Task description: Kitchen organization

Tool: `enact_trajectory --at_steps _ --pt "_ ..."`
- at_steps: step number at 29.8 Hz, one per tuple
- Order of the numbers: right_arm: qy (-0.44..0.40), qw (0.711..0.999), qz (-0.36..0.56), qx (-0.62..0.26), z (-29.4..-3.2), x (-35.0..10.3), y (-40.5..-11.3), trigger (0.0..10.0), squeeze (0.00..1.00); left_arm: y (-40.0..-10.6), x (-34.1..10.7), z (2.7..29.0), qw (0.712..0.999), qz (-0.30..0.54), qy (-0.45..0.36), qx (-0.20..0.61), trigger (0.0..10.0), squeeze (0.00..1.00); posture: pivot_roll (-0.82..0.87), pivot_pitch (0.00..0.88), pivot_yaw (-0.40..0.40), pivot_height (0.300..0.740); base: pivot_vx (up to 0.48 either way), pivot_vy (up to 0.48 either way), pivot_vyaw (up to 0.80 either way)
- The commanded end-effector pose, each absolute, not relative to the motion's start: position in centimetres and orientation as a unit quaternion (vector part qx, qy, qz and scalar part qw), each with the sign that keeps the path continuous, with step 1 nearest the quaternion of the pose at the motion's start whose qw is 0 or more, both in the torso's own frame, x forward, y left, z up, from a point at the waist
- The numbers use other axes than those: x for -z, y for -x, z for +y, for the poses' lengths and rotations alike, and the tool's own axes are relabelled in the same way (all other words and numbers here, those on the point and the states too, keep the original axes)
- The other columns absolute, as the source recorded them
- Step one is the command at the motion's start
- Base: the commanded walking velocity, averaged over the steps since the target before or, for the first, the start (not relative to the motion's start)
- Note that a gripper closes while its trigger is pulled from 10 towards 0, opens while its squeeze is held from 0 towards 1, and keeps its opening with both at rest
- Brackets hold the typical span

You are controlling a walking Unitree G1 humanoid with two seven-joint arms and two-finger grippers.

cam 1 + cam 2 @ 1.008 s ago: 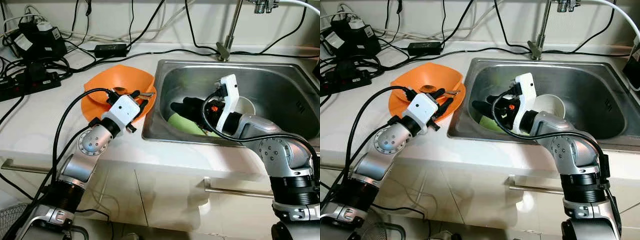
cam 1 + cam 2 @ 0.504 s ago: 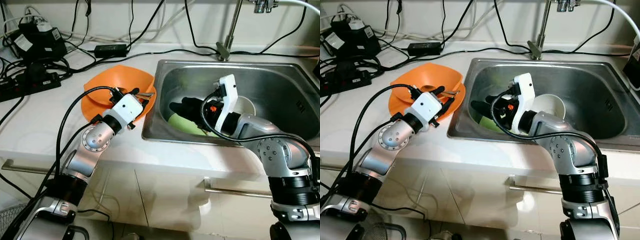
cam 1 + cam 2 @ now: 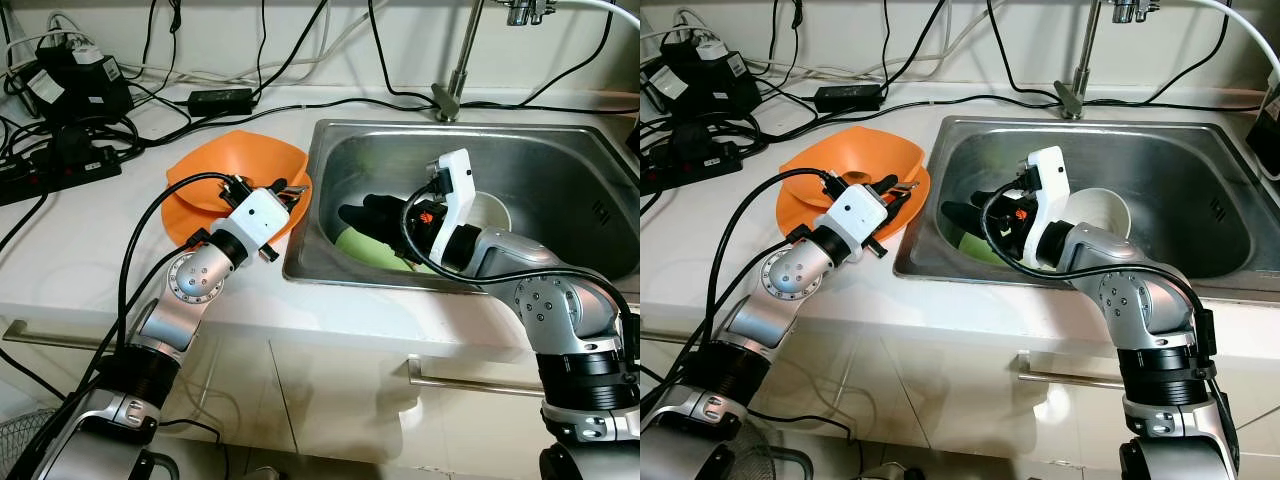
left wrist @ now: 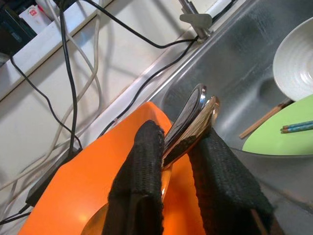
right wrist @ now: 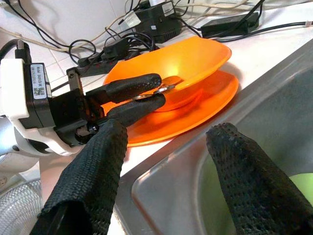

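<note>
Pinching two metal spoons (image 4: 193, 120) between its black fingers (image 4: 142, 171), the left hand (image 3: 280, 196) sits over the right edge of the orange dishes, just beside the sink's left rim. Spoon handles stick out past the fingertips toward the sink (image 3: 560, 150); left wrist view shows them stacked one on the other, clamped tight. Orange bowl (image 3: 235, 165) sits on an orange plate (image 3: 800, 215) on the white table (image 3: 80, 260), left of the sink, plate edge close to the sink rim. Right hand (image 3: 355, 215) is above the sink, over its left part, fingers (image 5: 98, 171) spread wide apart with nothing between them, pointing toward the orange dishes per the right wrist view. Below and beside it lies a light green plate (image 3: 365, 250) on the sink floor; left wrist view shows blue chopsticks (image 4: 296, 126) on it and a wooden chopstick (image 4: 259, 120) next to it. White bowl (image 3: 1102, 212) sits upright in the sink, mostly behind the right wrist. Faucet base (image 3: 447, 100) stands at the back rim. Black power strip (image 3: 55, 160), adapters (image 3: 75, 80) and cables (image 3: 300, 60) clutter the back left of the table.
</note>
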State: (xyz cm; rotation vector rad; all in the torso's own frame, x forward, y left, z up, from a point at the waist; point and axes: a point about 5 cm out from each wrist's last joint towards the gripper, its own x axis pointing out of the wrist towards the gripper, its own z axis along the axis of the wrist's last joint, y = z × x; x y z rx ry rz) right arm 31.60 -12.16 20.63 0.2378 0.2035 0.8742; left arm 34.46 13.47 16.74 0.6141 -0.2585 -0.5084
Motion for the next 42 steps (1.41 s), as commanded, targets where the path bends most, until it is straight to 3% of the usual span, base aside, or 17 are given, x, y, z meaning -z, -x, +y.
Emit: enact_trajectory --at_steps 1,16,25,29,39,40,41,42 --pt "-0.106 0.896 0.097 -0.421 -12.1 -20.7 -31.6 10.0 0.0 -34.7 -17.1 13.8 0.914 -0.129 -0.299 0.243 0.0 0.0 -0.06 0.031 0.09 0.74 0.0 0.0 0.0" --pt "-0.106 0.897 0.097 -0.418 -12.1 -20.6 -31.8 10.0 0.0 -34.7 -17.5 14.0 0.913 -0.135 -0.298 0.243 0.0 0.0 -0.06 0.029 0.086 0.74 0.0 0.0 0.0" --pt "-0.108 0.899 0.097 -0.413 -12.1 -20.5 -31.9 10.0 0.0 -33.5 -19.0 14.1 0.883 -0.121 -0.322 0.32 0.3 0.0 -0.04 0.031 0.084 0.74 0.0 0.0 0.0" --pt "-0.109 0.899 0.097 -0.413 -12.1 -20.5 -32.0 10.0 0.0 -32.7 -19.1 13.8 0.888 -0.097 -0.264 0.364 0.0 0.0 -0.04 0.031 0.082 0.74 0.0 0.0 0.0" --pt "-0.109 0.901 0.097 -0.409 -12.2 -20.4 -32.2 10.0 0.0 -33.0 -19.9 15.6 0.877 -0.08 -0.313 0.356 0.0 0.0 -0.05 0.028 0.078 0.74 0.0 0.0 0.0" --pt "-0.108 0.901 0.097 -0.408 -12.2 -20.4 -32.2 10.0 0.0 -33.1 -20.0 16.2 0.878 -0.072 -0.318 0.349 0.7 0.0 -0.05 0.028 0.078 0.74 0.0 0.0 0.0" --pt "-0.108 0.902 0.098 -0.407 -12.2 -20.4 -32.2 10.0 0.0 -33.1 -20.0 16.4 0.881 -0.071 -0.317 0.343 2.7 0.0 -0.05 0.028 0.078 0.74 0.0 0.0 0.0" --pt "-0.108 0.902 0.098 -0.407 -12.2 -20.4 -32.2 10.0 0.0 -33.1 -20.0 16.4 0.881 -0.071 -0.317 0.343 2.7 0.0 -0.05 0.028 0.078 0.74 0.0 0.0 0.0"
